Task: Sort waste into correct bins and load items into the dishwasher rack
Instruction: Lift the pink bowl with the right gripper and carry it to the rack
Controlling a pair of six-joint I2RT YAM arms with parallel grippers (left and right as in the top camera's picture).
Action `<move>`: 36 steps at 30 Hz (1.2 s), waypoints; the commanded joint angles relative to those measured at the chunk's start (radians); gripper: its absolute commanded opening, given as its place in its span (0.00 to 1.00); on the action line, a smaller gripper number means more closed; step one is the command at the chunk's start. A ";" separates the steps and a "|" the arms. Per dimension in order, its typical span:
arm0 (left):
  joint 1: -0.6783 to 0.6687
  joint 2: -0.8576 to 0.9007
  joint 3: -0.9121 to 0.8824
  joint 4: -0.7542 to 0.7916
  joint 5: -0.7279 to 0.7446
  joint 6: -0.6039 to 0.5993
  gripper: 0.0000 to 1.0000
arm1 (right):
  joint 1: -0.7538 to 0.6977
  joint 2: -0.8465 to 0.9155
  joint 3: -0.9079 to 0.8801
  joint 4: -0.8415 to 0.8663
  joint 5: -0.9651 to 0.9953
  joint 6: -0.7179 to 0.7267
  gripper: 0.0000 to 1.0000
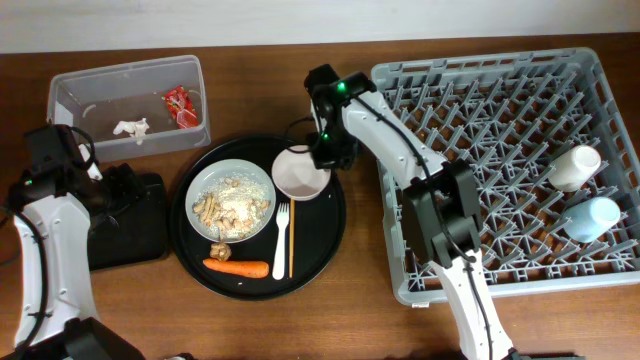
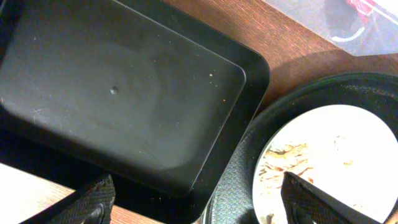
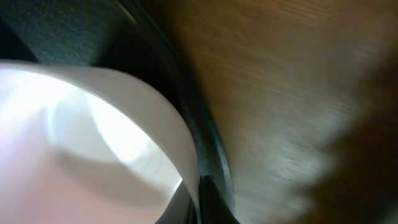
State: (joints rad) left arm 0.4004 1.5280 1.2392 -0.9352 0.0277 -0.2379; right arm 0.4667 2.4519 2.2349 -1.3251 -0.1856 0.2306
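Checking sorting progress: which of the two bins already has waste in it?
The clear plastic tub at the back left: it holds the red wrapper and the crumpled white paper scrap. The black rectangular tray looks bare.

White arm links point(image 1: 395, 135), black joints, black cables, green LED point(image 1: 343, 88).

No legible text, label, brand or number anywhere, red wrapper point(image 1: 181, 106) markings too small to read
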 commanded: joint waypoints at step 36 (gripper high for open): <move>0.002 0.004 0.014 -0.002 0.003 0.016 0.85 | -0.568 -0.840 -0.313 0.043 0.965 0.111 0.04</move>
State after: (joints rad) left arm 0.4004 1.5280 1.2392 -0.9363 0.0273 -0.2379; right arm -0.0978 1.5791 1.9274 -1.4178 0.6781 0.4603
